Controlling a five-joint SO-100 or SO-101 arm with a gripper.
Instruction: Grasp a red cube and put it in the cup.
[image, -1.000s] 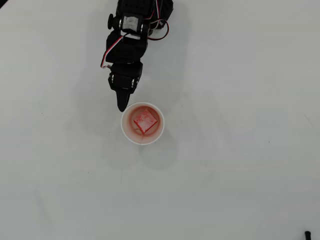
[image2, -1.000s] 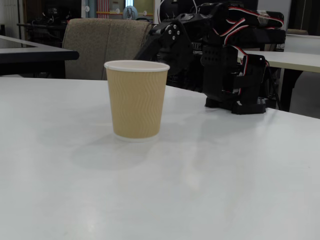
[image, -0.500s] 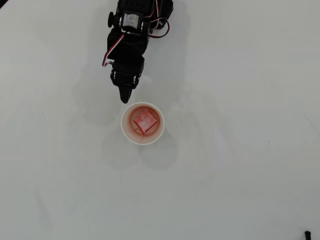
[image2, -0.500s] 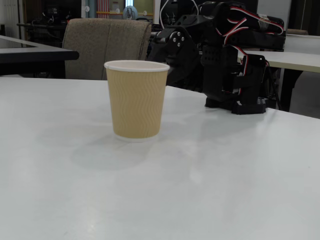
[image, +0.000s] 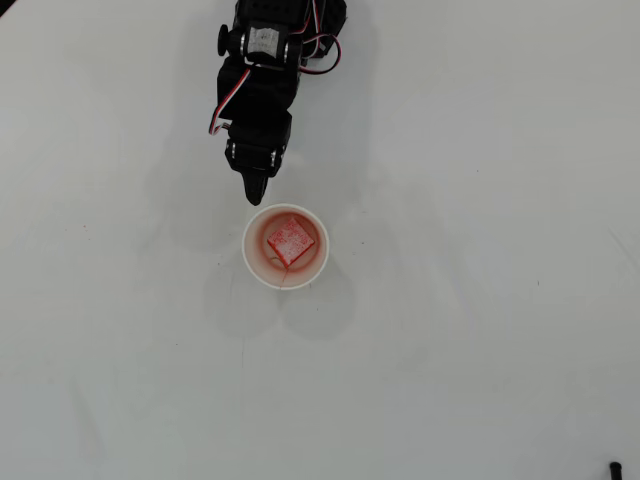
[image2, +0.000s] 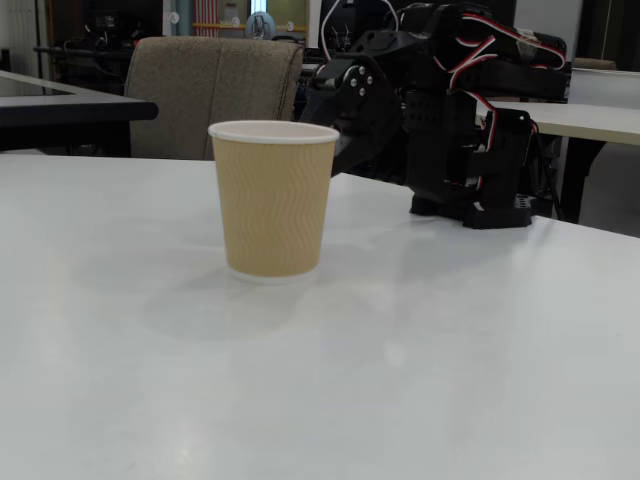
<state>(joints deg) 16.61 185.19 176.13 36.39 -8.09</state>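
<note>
The small scuffed red cube (image: 291, 240) lies inside the round white-rimmed paper cup (image: 251, 259) on the white table (image: 480, 330). My black gripper (image: 256, 196) hovers just beyond its far rim, fingers together, holding nothing.

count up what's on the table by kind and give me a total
Cup: 1
Red cube, lying inside the cup: 1
Robot arm, its gripper just beyond the cup's rim: 1
Total: 3
</note>
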